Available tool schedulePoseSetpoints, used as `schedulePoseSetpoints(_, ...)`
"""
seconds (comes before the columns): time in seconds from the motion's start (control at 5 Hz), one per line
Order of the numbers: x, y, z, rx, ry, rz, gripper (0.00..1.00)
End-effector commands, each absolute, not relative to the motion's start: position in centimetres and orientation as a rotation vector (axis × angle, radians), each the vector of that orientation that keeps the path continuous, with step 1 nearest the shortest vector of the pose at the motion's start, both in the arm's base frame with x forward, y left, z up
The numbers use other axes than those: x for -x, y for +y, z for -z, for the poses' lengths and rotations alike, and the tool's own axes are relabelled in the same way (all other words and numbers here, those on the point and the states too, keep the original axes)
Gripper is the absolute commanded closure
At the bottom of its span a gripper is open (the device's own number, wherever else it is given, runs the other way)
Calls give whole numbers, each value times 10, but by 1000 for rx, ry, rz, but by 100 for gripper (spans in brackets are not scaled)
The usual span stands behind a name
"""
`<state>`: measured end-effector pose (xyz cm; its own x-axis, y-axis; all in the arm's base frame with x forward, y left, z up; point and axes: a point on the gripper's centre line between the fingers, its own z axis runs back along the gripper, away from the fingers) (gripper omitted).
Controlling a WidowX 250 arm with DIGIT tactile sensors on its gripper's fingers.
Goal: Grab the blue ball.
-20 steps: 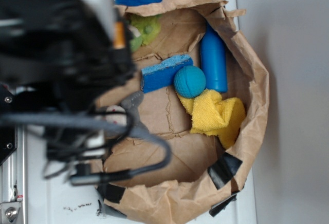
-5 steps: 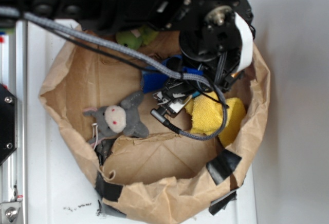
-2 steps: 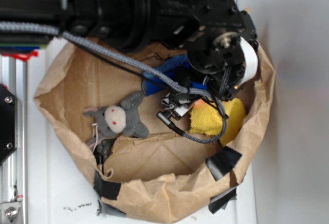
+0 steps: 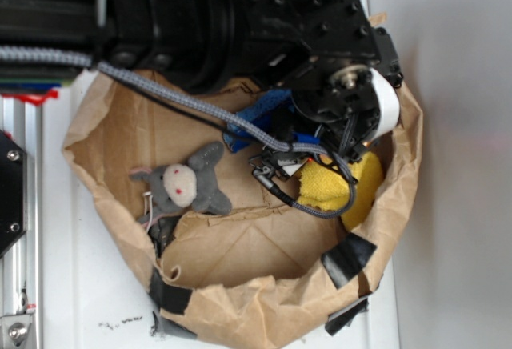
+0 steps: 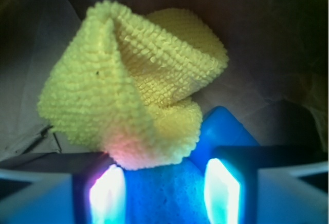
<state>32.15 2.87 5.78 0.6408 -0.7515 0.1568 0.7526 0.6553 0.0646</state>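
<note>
White tabletop, crumpled brown paper bag on it, and your gripper is down inside, fingers spread either side of the blue ball — right beside the yellow cloth. The ball looks light, slightly rubbery and dimpled, so probably grippy — but round, so squeeze across its widest middle or it may squirt out.
</note>
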Motion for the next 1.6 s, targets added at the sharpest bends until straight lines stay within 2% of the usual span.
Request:
schedulePoseSetpoints(0.0,-325,24,-86,-5,-244,859,100)
schedulePoseSetpoints(0.4,-321,32,-110,15,-289,830,100)
schedulePoseSetpoints(1.0,-311,40,-141,71,-304,762,100)
schedulePoseSetpoints(1.2,-305,38,-146,83,-283,717,100)
schedulePoseSetpoints(1.4,-297,35,-154,63,-238,575,100)
